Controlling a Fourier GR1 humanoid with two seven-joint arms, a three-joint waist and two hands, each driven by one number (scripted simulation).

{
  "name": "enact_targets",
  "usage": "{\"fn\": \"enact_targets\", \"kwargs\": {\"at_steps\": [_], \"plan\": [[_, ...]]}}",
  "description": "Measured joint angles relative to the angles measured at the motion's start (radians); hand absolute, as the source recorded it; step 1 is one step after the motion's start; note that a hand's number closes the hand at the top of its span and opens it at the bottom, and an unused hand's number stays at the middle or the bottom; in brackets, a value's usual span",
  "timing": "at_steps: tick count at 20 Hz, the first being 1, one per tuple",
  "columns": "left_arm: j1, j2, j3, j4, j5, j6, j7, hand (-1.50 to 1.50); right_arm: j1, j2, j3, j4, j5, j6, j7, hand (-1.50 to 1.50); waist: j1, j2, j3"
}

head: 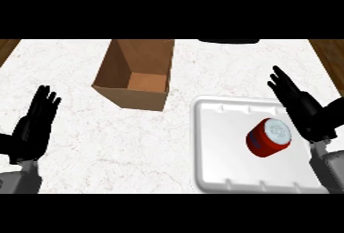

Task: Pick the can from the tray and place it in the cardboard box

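Head view shows the red can (269, 137) lying in the white tray (222, 150) — not yet picked up. The right hand (304, 109) hangs just beside it with fingers straight and spread, holding nothing; the left hand (33, 125) rests open at the left edge. The lift and the drop into the cardboard box (134, 75) — well apart on the surface (101, 145) — both remain.

The right rim of the tray (222, 150) is hidden behind the right hand (308, 116), below its fingers. The can (269, 139), just left of that palm, bears lid markings too small to read. The left forearm (19, 179) and the right forearm (329, 169) are cut off at the edges.
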Motion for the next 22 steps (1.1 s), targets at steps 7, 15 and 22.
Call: {"fn": "enact_targets", "kwargs": {"at_steps": [7,15,22], "plan": [[0.033,0.118,-0.022,0.033,-0.194,0.116,0.029,0.0,0.0,-0.086,-0.041,-0.091,-0.028,0.101,-0.002,-1.5,-0.015,0.004,0.029],[0.04,0.174,-0.07,0.047,-0.324,0.18,0.121,0.0,0.177,-0.182,-0.038,-0.041,0.112,0.201,-0.33,-1.5,-0.032,0.013,0.042],[-0.005,0.163,-0.086,0.076,-0.382,0.189,0.158,0.0,0.172,-0.255,-0.126,0.103,0.18,0.338,-0.587,-1.5,-0.014,0.016,0.042]]}}
